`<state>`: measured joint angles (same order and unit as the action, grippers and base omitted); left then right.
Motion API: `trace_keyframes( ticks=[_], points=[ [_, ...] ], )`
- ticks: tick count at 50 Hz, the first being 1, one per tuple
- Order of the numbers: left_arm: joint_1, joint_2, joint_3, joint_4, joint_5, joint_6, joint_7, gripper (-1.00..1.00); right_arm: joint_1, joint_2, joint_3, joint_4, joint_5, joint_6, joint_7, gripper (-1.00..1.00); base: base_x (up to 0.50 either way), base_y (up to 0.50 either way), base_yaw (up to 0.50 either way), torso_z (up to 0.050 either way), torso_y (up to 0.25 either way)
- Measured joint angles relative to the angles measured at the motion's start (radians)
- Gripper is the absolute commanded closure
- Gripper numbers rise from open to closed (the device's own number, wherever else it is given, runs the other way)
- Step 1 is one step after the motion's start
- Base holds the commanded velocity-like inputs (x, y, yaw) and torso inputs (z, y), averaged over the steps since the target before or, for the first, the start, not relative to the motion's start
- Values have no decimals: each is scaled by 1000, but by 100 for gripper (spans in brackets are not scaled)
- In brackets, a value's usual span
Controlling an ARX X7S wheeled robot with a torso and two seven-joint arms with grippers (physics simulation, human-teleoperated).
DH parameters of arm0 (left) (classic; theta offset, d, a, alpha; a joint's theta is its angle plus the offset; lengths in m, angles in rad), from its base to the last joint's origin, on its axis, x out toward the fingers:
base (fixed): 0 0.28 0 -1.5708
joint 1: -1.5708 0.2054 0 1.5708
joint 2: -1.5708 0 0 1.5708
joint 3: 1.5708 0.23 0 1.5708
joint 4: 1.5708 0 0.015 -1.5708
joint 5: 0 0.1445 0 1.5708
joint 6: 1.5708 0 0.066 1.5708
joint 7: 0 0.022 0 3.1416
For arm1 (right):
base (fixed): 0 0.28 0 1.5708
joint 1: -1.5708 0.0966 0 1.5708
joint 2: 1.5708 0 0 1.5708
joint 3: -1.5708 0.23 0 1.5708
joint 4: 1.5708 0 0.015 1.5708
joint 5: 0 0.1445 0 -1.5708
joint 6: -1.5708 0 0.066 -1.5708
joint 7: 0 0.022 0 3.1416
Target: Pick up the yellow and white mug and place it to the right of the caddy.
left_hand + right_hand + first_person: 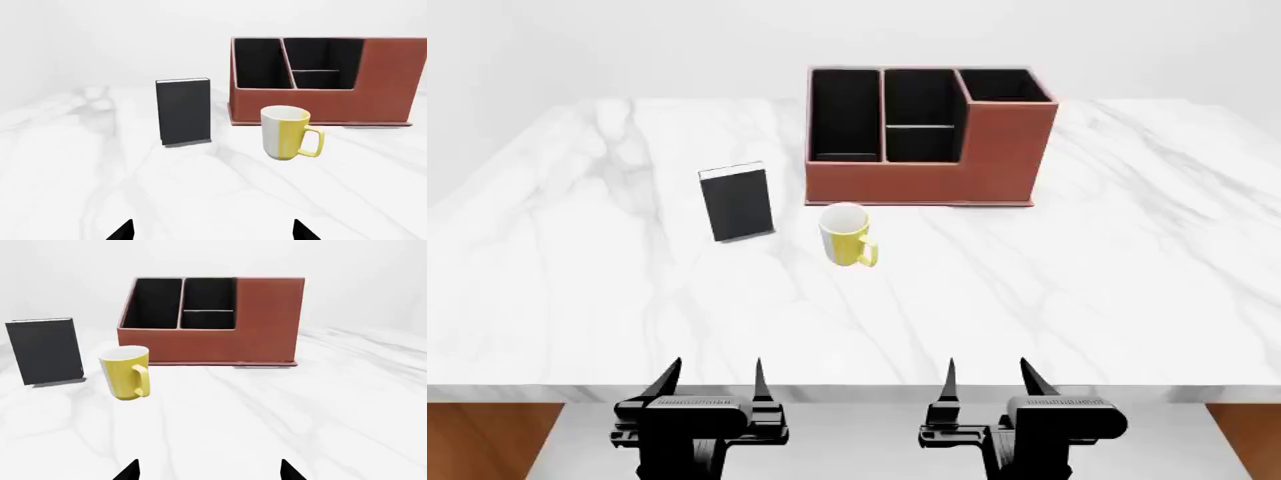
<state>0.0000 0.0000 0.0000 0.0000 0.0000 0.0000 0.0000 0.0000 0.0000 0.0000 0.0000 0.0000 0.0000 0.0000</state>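
- The left gripper [710, 378] hung at the near edge of the table, fingers spread wide with nothing between them.
- The right gripper [988, 376] hung beside it at the same edge, likewise spread and empty; both were well short of every object.
- The table [1121, 270] was a white marble slab with faint grey veins, its front edge showing a brown wooden side below; the room behind was plain pale wall.
- The yellow and white mug [847, 236] stood upright on the marble, its long axis vertical and its white mouth facing up; in the head view its loop handle pointed toward the robot and slightly to the right.
- The mug sat just in front of the caddy [928, 135], near its left half, apart from it.
- The caddy stood upright toward the far side of the table, its long side facing the robot and its tall corner at the right.
- A black book [737, 202] stood upright left of the mug, near but not touching.
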Motion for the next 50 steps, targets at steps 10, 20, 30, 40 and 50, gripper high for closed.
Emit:
trace_keyframes(
  ticks=[10,20,30,40,50],
  points=[
    [2,-22,33,29,1,-45,-20,-100,4,20,-8,-22,44,45,27,-100,0,0,0,0,0],
    [-29,-45,66,157,6,-181,-47,-100,38,61,-19,-131,57,192,69,-100,0,0,0,0,0],
    [-94,-69,94,320,20,-352,-66,-100,105,105,-39,-281,36,391,104,-100,0,0,0,0,0],
    [-137,-88,111,419,23,-451,-81,-100,149,134,-56,-410,31,528,116,-100,141,-200,0,0,0],
    [-142,-100,113,458,9,-479,-97,-100,158,151,-65,-456,32,568,124,-100,362,-343,0,0,0]
  ],
)
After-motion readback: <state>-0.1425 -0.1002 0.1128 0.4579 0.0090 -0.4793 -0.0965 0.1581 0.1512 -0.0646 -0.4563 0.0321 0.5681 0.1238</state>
